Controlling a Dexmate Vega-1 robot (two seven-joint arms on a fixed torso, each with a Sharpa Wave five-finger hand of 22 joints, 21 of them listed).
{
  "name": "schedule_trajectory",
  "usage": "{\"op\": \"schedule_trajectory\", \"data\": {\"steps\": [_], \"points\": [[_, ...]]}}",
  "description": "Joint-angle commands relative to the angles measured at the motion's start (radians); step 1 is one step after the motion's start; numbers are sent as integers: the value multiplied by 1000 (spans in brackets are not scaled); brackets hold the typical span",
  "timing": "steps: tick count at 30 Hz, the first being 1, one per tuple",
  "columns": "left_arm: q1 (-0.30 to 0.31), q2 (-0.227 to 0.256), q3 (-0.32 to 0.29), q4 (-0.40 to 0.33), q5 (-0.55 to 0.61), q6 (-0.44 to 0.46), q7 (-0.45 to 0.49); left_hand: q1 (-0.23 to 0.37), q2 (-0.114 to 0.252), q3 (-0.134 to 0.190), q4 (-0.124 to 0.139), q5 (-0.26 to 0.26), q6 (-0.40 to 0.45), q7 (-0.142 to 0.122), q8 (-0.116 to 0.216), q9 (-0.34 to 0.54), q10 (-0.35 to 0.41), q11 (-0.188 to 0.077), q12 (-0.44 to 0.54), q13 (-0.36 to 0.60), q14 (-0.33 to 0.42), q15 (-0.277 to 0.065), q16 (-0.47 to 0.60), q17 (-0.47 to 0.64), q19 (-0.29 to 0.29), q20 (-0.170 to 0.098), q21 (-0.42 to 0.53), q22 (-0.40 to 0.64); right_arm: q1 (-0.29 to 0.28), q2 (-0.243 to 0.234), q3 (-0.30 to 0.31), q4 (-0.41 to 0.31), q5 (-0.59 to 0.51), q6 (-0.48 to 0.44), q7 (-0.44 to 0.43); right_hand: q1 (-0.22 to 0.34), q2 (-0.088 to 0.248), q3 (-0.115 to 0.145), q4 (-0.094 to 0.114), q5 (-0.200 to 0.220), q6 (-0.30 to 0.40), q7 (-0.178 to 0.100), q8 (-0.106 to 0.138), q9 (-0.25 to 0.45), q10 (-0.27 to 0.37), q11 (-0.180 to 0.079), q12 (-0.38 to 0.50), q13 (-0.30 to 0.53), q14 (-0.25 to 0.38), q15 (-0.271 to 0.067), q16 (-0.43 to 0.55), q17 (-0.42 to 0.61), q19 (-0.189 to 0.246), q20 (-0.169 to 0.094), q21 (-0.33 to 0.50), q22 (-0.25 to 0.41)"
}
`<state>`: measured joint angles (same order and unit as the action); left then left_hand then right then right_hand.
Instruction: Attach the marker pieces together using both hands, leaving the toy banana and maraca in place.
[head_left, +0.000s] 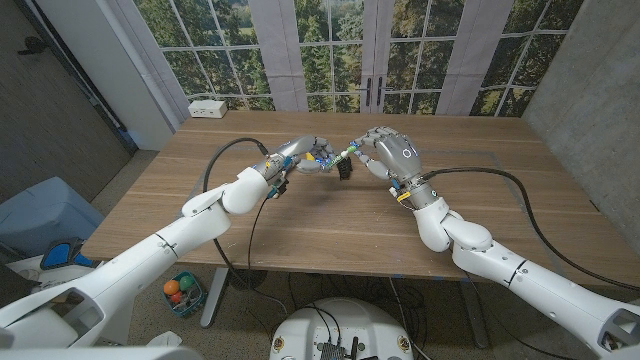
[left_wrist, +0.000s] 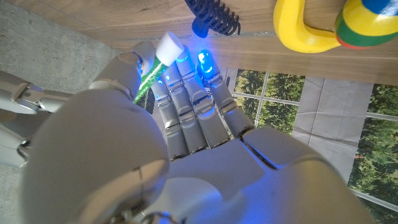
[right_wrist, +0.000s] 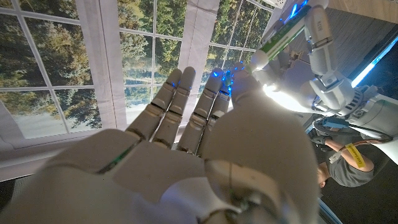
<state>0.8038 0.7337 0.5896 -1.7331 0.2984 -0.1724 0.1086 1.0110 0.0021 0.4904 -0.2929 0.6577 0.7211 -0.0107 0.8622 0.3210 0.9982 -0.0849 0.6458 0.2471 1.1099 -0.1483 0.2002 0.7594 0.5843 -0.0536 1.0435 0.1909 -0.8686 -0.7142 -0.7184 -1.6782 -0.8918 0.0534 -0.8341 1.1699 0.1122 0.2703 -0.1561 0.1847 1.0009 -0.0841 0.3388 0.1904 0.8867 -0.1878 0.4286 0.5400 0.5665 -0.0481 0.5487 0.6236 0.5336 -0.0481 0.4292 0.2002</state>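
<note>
Both hands (head_left: 300, 155) (head_left: 385, 155) hold the marker (head_left: 340, 155) aloft.

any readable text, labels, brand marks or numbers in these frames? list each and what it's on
None can be read.
The green marker carries dark print along its barrel, too blurred to read.
Yellow band on the left arm: no legible marking.
White box at the table's far edge: too small to tell.

Even daylight from the windows (head_left: 330, 45) at twelve o'clock; soft shadows on the surface (head_left: 330, 215). Wrist views (blue glow, white glare) look blurred, perhaps defocused.
</note>
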Motion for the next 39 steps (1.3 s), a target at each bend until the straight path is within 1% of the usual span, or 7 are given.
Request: {"op": "schedule_trajectory", "data": {"steps": [1, 8, 18, 22, 31, 36, 39], "points": [[4, -5, -11, 0, -42, 2, -10, -1, 10, 178, 166, 1, 6, -4, 12, 300, 131, -123, 8, 691, 68, -86, 7, 3, -1, -63, 8, 0, 5, 5, -13, 5, -13, 16, -11, 8, 7, -3, 1, 5, 145, 1, 7, 8, 7, 0, -3, 4, 9, -182, -6, 1, -1, -21, 6, 2], [7, -6, -11, -2, -48, 8, -10, -2, 9, 182, 166, 1, 5, -5, 12, 294, 131, -123, 9, 693, 70, -86, 7, 5, -2, -63, 11, 0, 5, 7, -14, 2, -6, 24, -3, -3, 2, -3, 4, -4, 94, -14, -16, 7, -42, 12, -32, 2, 10, -177, -24, -4, -7, -5, 11, 0], [3, -7, -6, 0, -46, 6, -10, -3, 8, 186, 165, -1, 2, -6, 16, 293, 130, -123, 9, 693, 69, -86, 6, 7, -4, -65, 16, 0, -21, -12, 11, -59, 28, -15, 93, -83, -23, -17, 19, -7, -349, -76, -173, 6, -280, 51, -181, -39, -41, -158, -88, -2, -35, 31, 25, -2], [0, -9, -5, 2, -44, 5, -9, -4, 8, 187, 166, -1, 2, -5, 19, 293, 130, -123, 9, 692, 68, -86, 6, 8, -4, -65, 17, 0, -31, -19, 25, -79, 61, -12, 131, -126, -29, -28, 27, -7, -533, -70, -176, 3, -350, 67, -216, -50, -73, -152, -105, 9, -45, 43, 29, -3], [1, -11, -3, 0, -47, 14, -10, -5, 8, 190, 166, -1, -1, -5, 18, 290, 131, -123, 10, 693, 67, -86, 5, 8, -6, -65, 18, -1, -42, -36, 61, -109, 183, 28, 261, -198, -52, -44, 28, 1, -905, 35, -173, -1, -564, 102, -250, -64, -160, -113, -157, 22, -72, 89, 31, -5], [4, -16, -5, 0, -51, 21, -4, -6, 8, 191, 166, -2, -1, -6, 21, 290, 126, -123, 7, 691, 66, -86, 5, 9, -7, -66, 20, -1, -29, -60, 79, -107, 284, 96, 373, -315, -95, -99, 65, 10, -970, 77, -158, -2, -653, 128, -244, -75, -232, -65, -187, 29, -108, 125, 17, -5], [5, -24, -8, 4, -70, 28, -4, -6, 8, 192, 166, -2, -2, -5, 22, 290, 126, -123, 7, 690, 66, -86, 5, 9, -7, -66, 21, -1, -14, -69, 89, -80, 365, 177, 430, -420, -106, -140, 109, 21, -976, 82, -150, -2, -677, 144, -236, -83, -275, -34, -212, 22, -132, 134, 6, -5]]}}
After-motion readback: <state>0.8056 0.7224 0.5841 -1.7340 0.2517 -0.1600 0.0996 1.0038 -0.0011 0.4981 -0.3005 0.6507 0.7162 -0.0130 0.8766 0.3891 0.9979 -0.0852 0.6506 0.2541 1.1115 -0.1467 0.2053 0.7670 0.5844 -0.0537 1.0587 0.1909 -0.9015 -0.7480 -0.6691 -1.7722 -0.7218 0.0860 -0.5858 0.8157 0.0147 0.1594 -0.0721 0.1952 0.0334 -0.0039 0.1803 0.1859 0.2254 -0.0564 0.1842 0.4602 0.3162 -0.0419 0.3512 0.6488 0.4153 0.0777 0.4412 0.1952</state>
